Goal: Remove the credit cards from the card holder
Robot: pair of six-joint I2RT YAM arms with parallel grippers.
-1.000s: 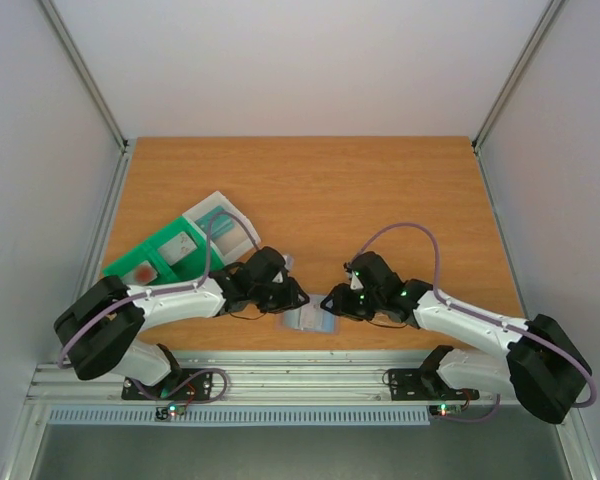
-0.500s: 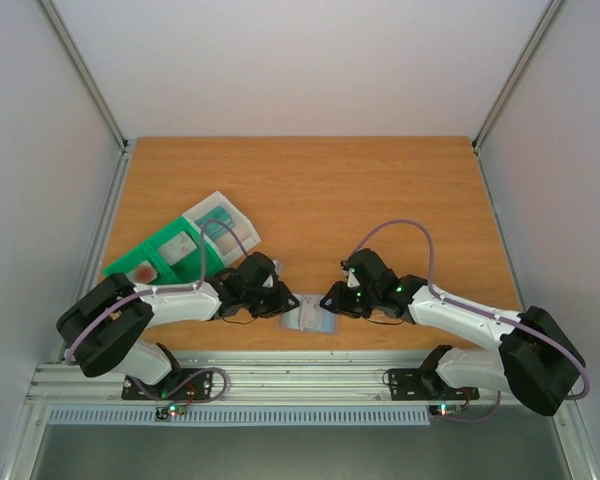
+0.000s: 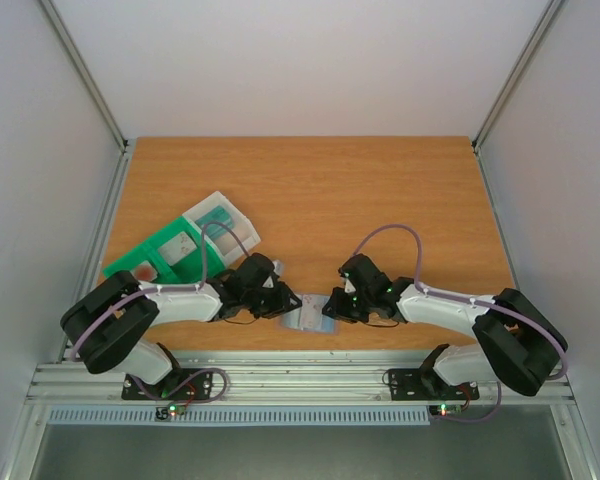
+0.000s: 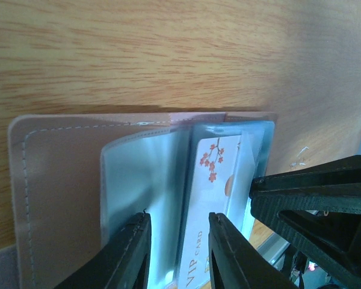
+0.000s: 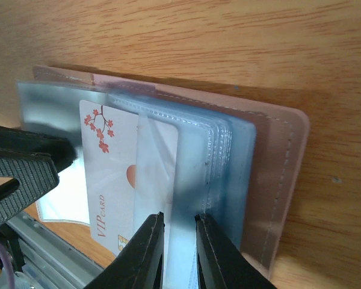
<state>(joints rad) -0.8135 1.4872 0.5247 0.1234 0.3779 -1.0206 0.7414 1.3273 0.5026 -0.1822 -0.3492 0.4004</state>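
The card holder (image 3: pixel 308 316) lies open near the table's front edge, a pinkish-grey cover (image 4: pixel 60 180) with clear sleeves (image 5: pixel 219 156). A white credit card (image 5: pixel 108 168) printed with red blossoms and "VIP" sits among the sleeves (image 4: pixel 213 174). My left gripper (image 3: pixel 288 304) is at the holder's left end. Its jaws (image 4: pixel 179 241) stand apart over a sleeve and the card's edge. My right gripper (image 3: pixel 332 308) is at the right end. Its jaws (image 5: pixel 180 232) leave a narrow gap with a pale blue sheet in it. I cannot tell if that sheet is card or sleeve, or if it is pinched.
A green compartment tray (image 3: pixel 160 255) and a clear plastic box (image 3: pixel 220 220) lie at the back left of the holder. The aluminium rail (image 3: pixel 300 375) runs just beyond the table's front edge, close to the holder. White walls enclose three sides.
My right gripper has lowered onto the holder's right end and its jaws have narrowed. The left gripper drew back slightly, then stayed put.
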